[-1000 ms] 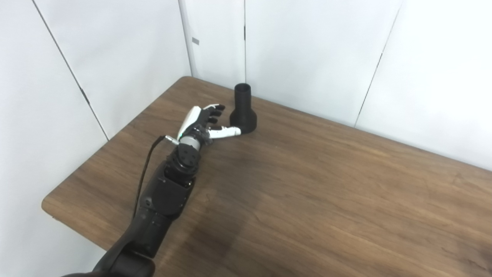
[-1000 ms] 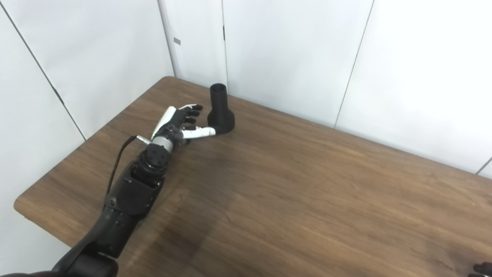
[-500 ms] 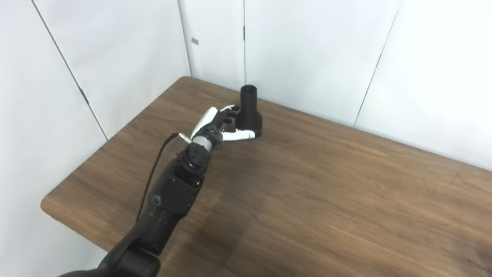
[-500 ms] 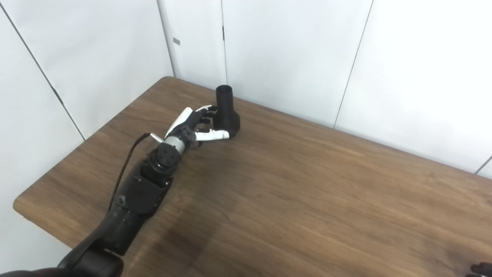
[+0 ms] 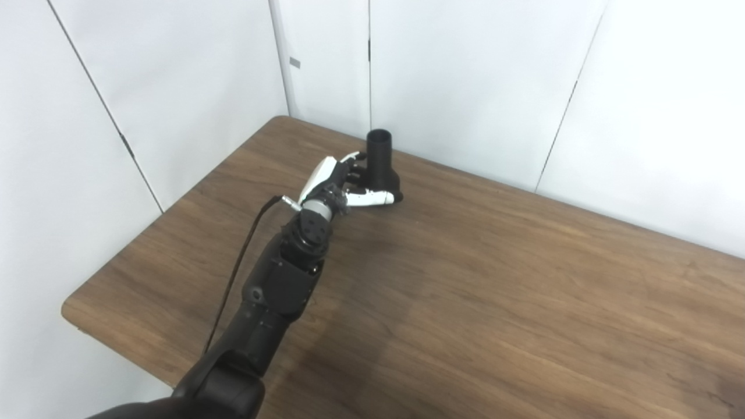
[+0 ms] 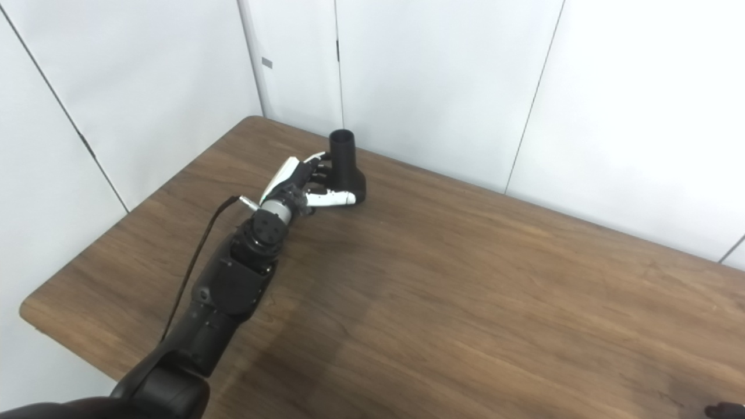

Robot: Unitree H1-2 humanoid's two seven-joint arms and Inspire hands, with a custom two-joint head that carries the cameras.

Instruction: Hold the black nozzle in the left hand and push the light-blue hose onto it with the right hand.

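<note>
Step in hand, as I judge it: taking hold of the nozzle. The hose part is not started.

Nozzle (image 5: 381, 166) stands upright at the far left of the table (image 5: 495, 291), close to the back wall, wide base down, narrow open mouth up. It looks hollow; nothing shows in the mouth, though the inside is too dark to be sure.

Left hand (image 5: 343, 186) is up against the nozzle. White thumb (image 5: 372, 198) lies across the front of the base; the fingers reach round the left side of the neck. The hand is curled about the nozzle and touching it, but the far side is hidden, so I cannot tell whether the grip is closed or merely cupping. The nozzle's base appears to sit on the table, not lifted.

Right hand: only a dark sliver (image 6: 724, 410) at the bottom right corner of the right eye view. Cannot tell its state.

Light-blue hose: not in either view.

Next move calls for a firm closing on the neck and base, then a lift with the mouth kept clear and facing where the hose can come in. A loose grip risks tipping the nozzle.

No other containers on the table.
</note>
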